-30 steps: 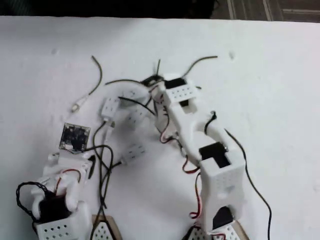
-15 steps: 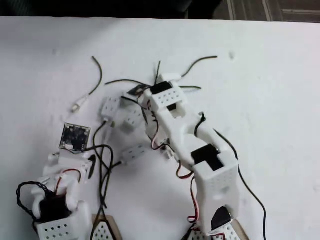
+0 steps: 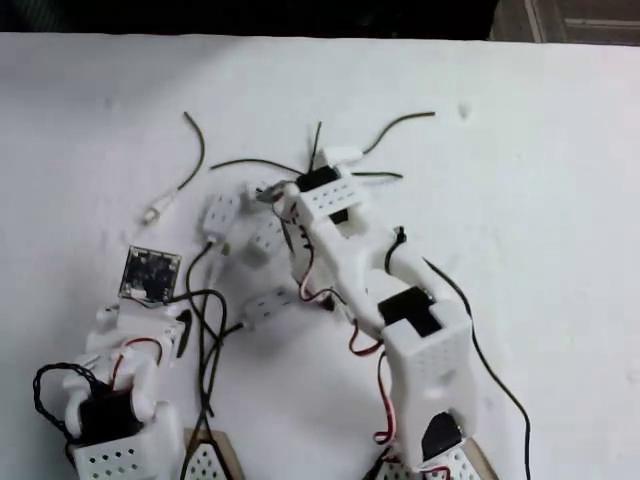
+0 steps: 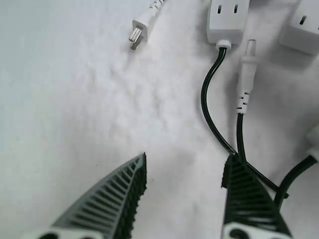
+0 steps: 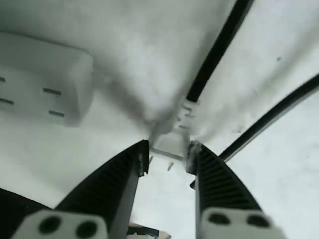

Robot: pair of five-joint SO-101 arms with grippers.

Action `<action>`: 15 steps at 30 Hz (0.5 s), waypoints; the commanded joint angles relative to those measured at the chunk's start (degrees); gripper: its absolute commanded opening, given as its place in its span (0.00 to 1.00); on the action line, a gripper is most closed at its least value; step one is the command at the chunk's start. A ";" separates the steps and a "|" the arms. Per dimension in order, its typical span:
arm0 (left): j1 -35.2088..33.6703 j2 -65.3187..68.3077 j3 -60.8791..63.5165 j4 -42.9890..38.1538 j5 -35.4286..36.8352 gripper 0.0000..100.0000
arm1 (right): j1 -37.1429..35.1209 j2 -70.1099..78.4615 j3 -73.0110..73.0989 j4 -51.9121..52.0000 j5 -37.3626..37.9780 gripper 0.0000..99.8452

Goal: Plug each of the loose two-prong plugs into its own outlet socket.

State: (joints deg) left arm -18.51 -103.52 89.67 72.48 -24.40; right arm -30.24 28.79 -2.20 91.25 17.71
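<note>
My right gripper (image 5: pixel 168 147) is shut on a white two-prong plug (image 5: pixel 173 140), its prongs sticking out past the fingertips and its black cord (image 5: pixel 219 47) trailing away. A white outlet block (image 5: pixel 40 84) lies just beside it. From above, this gripper (image 3: pixel 272 196) hangs over the cluster of outlet blocks (image 3: pixel 222 212) (image 3: pixel 262 240). My left gripper (image 4: pixel 186 159) stands open above bare table. Ahead of it lie a loose white plug (image 4: pixel 142 27), an outlet block (image 4: pixel 228 17) and a second white plug (image 4: pixel 247 57) resting beside that block.
A third outlet block (image 3: pixel 266 304) lies nearer the arm bases, with black cords (image 3: pixel 205 330) running back to them. The loose plug (image 3: pixel 157 212) on the left has a dark cord (image 3: pixel 197 150) curling away. Open white table lies to the far left and right.
The right arm has swung left with the plug in its gripper, from the far side of the cords to above the outlet blocks. The left arm has kept still.
</note>
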 commanded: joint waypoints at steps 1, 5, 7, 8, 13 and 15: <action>-0.57 -0.48 -0.26 0.26 -0.09 0.25 | -1.45 2.59 -2.02 0.31 -2.81 0.13; -0.57 -0.48 -0.26 0.26 -0.09 0.25 | -1.45 5.41 -5.80 1.19 -4.04 0.13; -0.57 -0.48 -0.26 0.26 -0.09 0.25 | -1.27 5.41 -7.74 3.30 -4.04 0.13; -0.57 -0.48 -0.26 0.26 -0.09 0.25 | -1.27 5.23 -8.97 4.88 -4.04 0.13; -0.57 -0.48 -0.26 0.26 -0.09 0.25 | -1.27 2.33 -11.16 7.16 -4.04 0.13; -0.57 -0.48 -0.26 0.26 -0.09 0.25 | -1.36 1.36 -11.16 7.16 -4.04 0.13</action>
State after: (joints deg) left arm -18.51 -103.52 89.67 72.48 -24.40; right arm -30.86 34.33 -11.43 97.41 14.11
